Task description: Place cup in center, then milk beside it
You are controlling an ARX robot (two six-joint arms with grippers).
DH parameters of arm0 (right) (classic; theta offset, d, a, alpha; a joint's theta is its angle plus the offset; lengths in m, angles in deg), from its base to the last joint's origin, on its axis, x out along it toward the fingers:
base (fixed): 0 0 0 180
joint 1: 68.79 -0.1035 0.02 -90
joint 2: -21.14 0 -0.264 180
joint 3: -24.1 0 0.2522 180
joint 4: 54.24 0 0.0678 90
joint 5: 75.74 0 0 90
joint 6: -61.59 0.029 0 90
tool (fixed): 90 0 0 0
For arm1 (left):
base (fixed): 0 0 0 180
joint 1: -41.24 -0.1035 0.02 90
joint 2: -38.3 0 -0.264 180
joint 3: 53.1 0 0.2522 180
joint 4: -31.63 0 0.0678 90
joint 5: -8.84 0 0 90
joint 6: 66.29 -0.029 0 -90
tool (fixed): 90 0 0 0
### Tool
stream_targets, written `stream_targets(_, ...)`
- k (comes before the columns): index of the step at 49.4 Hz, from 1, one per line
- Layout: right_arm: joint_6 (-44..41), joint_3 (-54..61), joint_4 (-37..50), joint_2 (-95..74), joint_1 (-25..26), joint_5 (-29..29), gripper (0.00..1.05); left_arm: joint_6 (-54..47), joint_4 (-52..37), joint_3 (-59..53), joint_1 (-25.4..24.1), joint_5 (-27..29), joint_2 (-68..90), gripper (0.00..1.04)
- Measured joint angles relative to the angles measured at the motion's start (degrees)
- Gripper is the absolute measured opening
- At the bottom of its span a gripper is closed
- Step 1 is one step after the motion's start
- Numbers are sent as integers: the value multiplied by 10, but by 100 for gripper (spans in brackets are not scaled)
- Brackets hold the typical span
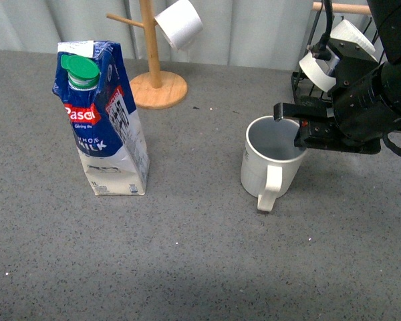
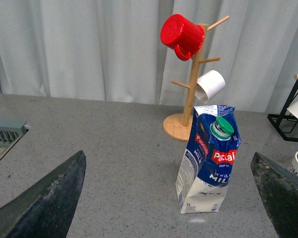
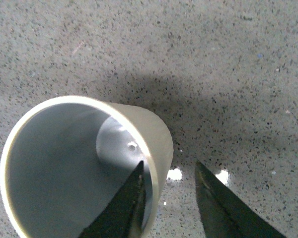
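Observation:
The cup (image 1: 271, 160), a large cream-white mug with its handle toward me, stands upright on the grey table right of centre. My right gripper (image 1: 291, 127) is open at its far-right rim. In the right wrist view the gripper (image 3: 169, 166) straddles the cup's wall (image 3: 156, 134), one finger inside and one outside, not closed on it. The milk (image 1: 103, 127), a dented blue-and-white carton with a green cap, stands upright at the left. In the left wrist view my left gripper (image 2: 168, 154) is open and empty, with the milk (image 2: 208, 158) ahead between its fingers and apart from them.
A wooden mug tree (image 1: 154, 67) stands behind the milk, holding a white mug (image 1: 180, 23) and, in the left wrist view, a red mug (image 2: 183, 35). A black wire rack (image 1: 301, 80) with white cups stands at the back right. A grey-green tray edge (image 2: 5, 131) lies far left.

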Motion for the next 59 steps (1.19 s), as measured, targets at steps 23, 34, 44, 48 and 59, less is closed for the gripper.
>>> stream_targets(23,11,81,148,124,21,7,95,0,0,0,0,0,0,98)
stream_targets(34,-112,322,697,165,43,148,51,0,0,0,0,1,0,98)
stream_targets(44,-126,437,718,278,72,121,10,0,0,0,0,0,0,98)
stream_targets(48,-129,463,712,309,78,114,1,0,0,0,0,0,0,98)
stream_targets(59,-129,519,682,396,94,98,1,0,0,0,0,0,0,98)
